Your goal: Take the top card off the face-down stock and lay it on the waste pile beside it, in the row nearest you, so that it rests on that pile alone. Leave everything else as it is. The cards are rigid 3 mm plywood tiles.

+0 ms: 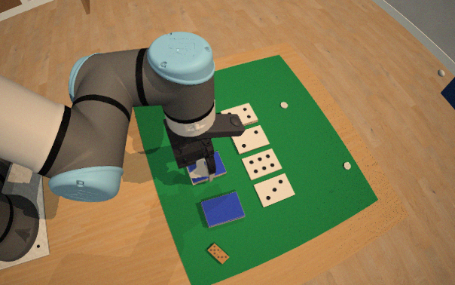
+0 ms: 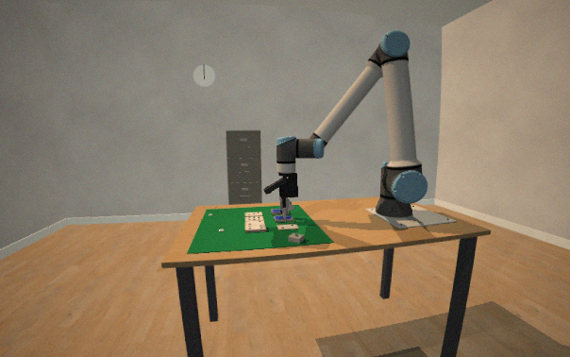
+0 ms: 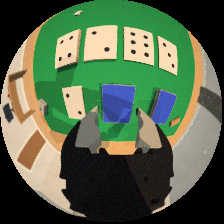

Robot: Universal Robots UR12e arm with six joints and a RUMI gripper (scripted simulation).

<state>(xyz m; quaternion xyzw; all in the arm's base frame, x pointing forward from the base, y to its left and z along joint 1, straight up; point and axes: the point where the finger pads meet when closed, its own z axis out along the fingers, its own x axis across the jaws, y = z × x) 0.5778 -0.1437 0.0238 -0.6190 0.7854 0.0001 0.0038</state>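
Note:
The blue-backed stock (image 1: 222, 208) lies on the green mat (image 1: 264, 158) in the near row; it also shows in the wrist view (image 3: 164, 106). Beside it a single blue-backed card (image 1: 208, 169) lies flat, and a pale edge of the waste pile shows under its lower left side. In the wrist view this card (image 3: 118, 102) sits between my fingers with a small gap on each side. My gripper (image 1: 208, 174) (image 3: 117, 107) stands just above it, open and holding nothing. It also shows in the exterior view (image 2: 285, 210).
Several face-up dotted cards (image 1: 261, 163) lie in the far row. Another face-up card (image 3: 75, 100) and a small grey block (image 2: 296, 238) lie on the card's other side. An orange domino (image 1: 218, 253) lies past the stock. Two white discs (image 1: 284, 105) (image 1: 346, 165) sit on the mat.

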